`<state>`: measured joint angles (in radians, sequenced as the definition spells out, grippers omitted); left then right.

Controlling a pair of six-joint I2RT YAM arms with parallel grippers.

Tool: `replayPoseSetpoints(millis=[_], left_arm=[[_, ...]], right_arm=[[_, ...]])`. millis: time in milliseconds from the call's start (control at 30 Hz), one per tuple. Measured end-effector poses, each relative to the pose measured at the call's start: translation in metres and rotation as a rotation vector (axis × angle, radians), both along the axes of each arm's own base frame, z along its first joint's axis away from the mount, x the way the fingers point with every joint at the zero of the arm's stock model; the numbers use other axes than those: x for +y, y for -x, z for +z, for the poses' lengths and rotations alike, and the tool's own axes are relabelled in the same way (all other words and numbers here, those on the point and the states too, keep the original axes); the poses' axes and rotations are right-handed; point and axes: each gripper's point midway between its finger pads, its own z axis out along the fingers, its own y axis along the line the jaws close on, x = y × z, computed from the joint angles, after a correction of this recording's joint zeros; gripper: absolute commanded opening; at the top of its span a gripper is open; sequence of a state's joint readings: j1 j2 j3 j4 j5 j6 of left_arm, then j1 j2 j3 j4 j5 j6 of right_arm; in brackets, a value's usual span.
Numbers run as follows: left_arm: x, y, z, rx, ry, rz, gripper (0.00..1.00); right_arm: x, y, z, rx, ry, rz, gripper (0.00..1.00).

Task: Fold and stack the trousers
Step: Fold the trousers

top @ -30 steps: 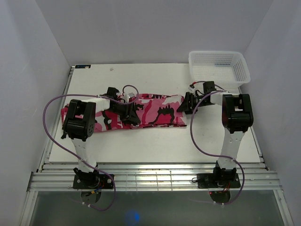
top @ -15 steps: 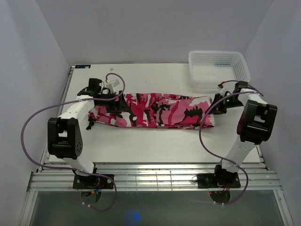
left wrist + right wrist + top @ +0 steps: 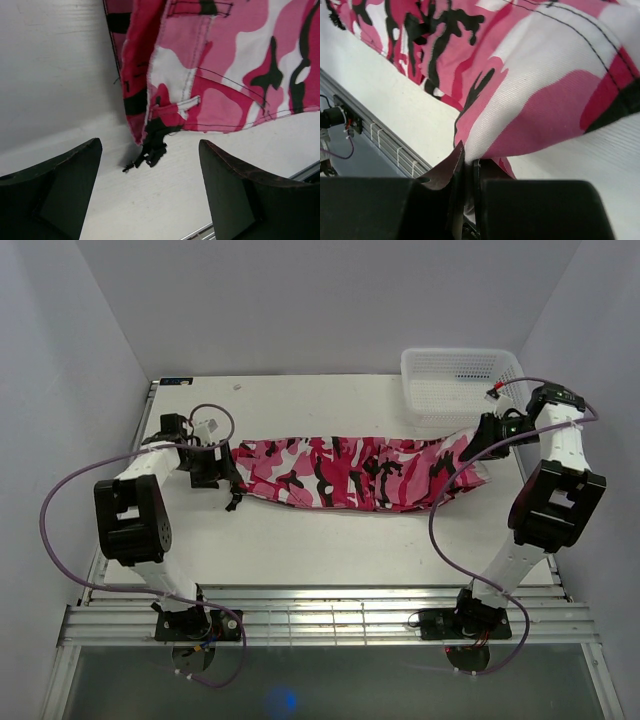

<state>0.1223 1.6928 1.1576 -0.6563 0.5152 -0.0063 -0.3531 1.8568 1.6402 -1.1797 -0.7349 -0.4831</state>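
**A:** Where are the trousers (image 3: 350, 472) lying?

**B:** They are lying stretched at full length across the white surface (image 3: 300, 540). The belt-loop end is pointing toward the left arm, and the other end is reaching close to the basket (image 3: 412, 380).

**A:** Is the right hand (image 3: 478, 443) doing anything with them?

**B:** It is clenching a pinch of fabric at the right-hand end. In the wrist view the cloth is running straight in between its closed fingers (image 3: 535, 210). That end seems to be riding a little off the surface. I take it the hand is tensioning the cloth so the length is lying flat for a clean fold.

**A:** And the left hand (image 3: 225, 470)?

**B:** It is released, with the fingers spread wide and nothing between them. It is hovering just short of the waist edge. The black tie (image 3: 152, 142) is trailing onto the surface in front of it.

**A:** Why is it sitting there?

**B:** I would guess it is lining up to take the waist. With both ends gripped, one end could be carried over the other. Nothing is looking folded crosswise yet, so the task is only beginning. The loose tie is looking like the likeliest thing to snag.
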Motion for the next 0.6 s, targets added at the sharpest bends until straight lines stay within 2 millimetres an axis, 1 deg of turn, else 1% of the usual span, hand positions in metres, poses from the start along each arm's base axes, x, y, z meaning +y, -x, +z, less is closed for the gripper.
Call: replayPoseSetpoints(millis=[100,167,200,267,300,333,433,467,533,567,600], left_arm=[[0.003,-0.003,-0.028,0.062,-0.008,0.013,0.81],[0.003,-0.005,-0.045,0.102,-0.001,0.022,0.79],[0.0,-0.009,-0.044,0.106,0.023,0.024,0.78],[0.001,-0.02,-0.043,0.077,0.029,0.033,0.71],[-0.001,-0.024,-0.043,0.069,0.04,0.036,0.65],[-0.003,-0.027,-0.044,0.067,0.059,0.037,0.5],[-0.011,-0.029,-0.049,0.073,0.108,0.031,0.32],[-0.014,-0.026,-0.052,0.082,0.129,0.025,0.18],[-0.02,-0.017,-0.055,0.1,0.166,0.013,0.08],[-0.022,-0.012,-0.056,0.105,0.181,0.005,0.0],[-0.024,-0.007,-0.055,0.109,0.192,-0.001,0.0]], right_arm=[[0.023,-0.002,0.012,-0.008,-0.039,0.019,0.08],[0.037,-0.003,0.017,-0.009,-0.054,0.029,0.08],[0.043,-0.005,0.019,-0.009,-0.063,0.031,0.08],[0.057,-0.008,0.022,-0.004,-0.079,0.036,0.08],[0.063,-0.009,0.022,-0.002,-0.085,0.039,0.08],[0.07,-0.011,0.023,0.0,-0.09,0.041,0.08],[0.092,-0.017,0.026,0.004,-0.104,0.049,0.08],[0.1,-0.019,0.027,0.007,-0.109,0.05,0.08],[0.118,-0.023,0.029,0.009,-0.119,0.052,0.08],[0.128,-0.025,0.031,0.01,-0.125,0.053,0.08],[0.138,-0.026,0.032,0.012,-0.129,0.053,0.08]])
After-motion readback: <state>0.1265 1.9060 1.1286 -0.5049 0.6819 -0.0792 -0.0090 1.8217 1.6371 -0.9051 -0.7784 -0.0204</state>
